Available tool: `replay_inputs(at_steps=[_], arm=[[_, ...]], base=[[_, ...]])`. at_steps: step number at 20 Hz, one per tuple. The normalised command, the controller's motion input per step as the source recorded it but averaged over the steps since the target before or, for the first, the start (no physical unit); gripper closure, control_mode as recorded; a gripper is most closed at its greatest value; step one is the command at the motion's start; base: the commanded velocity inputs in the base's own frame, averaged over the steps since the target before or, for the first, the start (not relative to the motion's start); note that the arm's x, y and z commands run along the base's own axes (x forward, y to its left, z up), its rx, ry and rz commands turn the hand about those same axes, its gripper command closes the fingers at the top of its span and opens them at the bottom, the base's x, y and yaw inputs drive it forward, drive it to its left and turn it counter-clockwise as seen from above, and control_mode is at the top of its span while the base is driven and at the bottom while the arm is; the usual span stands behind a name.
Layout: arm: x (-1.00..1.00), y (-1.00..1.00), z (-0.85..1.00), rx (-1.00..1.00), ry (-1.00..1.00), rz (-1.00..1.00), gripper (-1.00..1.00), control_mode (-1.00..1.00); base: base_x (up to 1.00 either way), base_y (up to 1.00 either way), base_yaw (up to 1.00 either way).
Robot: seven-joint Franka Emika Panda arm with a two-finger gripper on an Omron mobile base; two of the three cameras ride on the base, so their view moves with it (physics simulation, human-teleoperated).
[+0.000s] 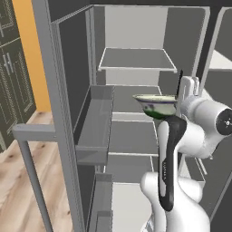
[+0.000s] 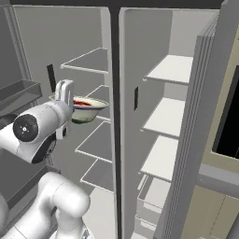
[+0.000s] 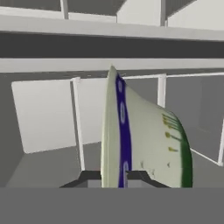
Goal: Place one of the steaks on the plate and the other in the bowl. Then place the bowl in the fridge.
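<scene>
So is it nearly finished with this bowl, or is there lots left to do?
Nearly finished, it seems. One steak already lies in the bowl, and the fridge stands open. The claw is shut on the bowl's rim, holding it tilted in front of the left compartment. What's left is moving it in, setting it down and letting go. The plate and its steak aren't in these pictures, so that part can't be checked.

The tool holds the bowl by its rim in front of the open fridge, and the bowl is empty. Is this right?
Not quite. The bowl is not empty: the right base view shows a red steak inside it. The rest is right: the tool holds it by its rim in front of the open fridge.
</scene>
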Motion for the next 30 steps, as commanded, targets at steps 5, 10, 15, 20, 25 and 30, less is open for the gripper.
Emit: replay_inputs(at_steps=[5,10,15,20,25,30], arm=[[0.35,0.34,-0.63,0.00,-0.22,-0.15,1.00,-1.00],[0.14,0.00,-0.92,0.00,-0.19,-0.03,1.00,-1.00],[0.41,-0.01,-0.87,-0.07,-0.11,-0.01,1.00,-1.00],[0.35,0.14,-0.63,-0.10,-0.44,0.00,1.00,-1.00],[0.27,0.11,-0.25,-0.05,-0.27,0.00,1.00,-1.00],[0.22,0.00,-0.26,-0.03,-0.01,-0.04,1.00,-1.00]], base=[[0.00,0.00,0.00],[0.00,0.00,0.00],[0.00,0.00,0.00],[0.00,0.00,0.00],[0.00,0.00,0.00],[0.00,0.00,0.00]])
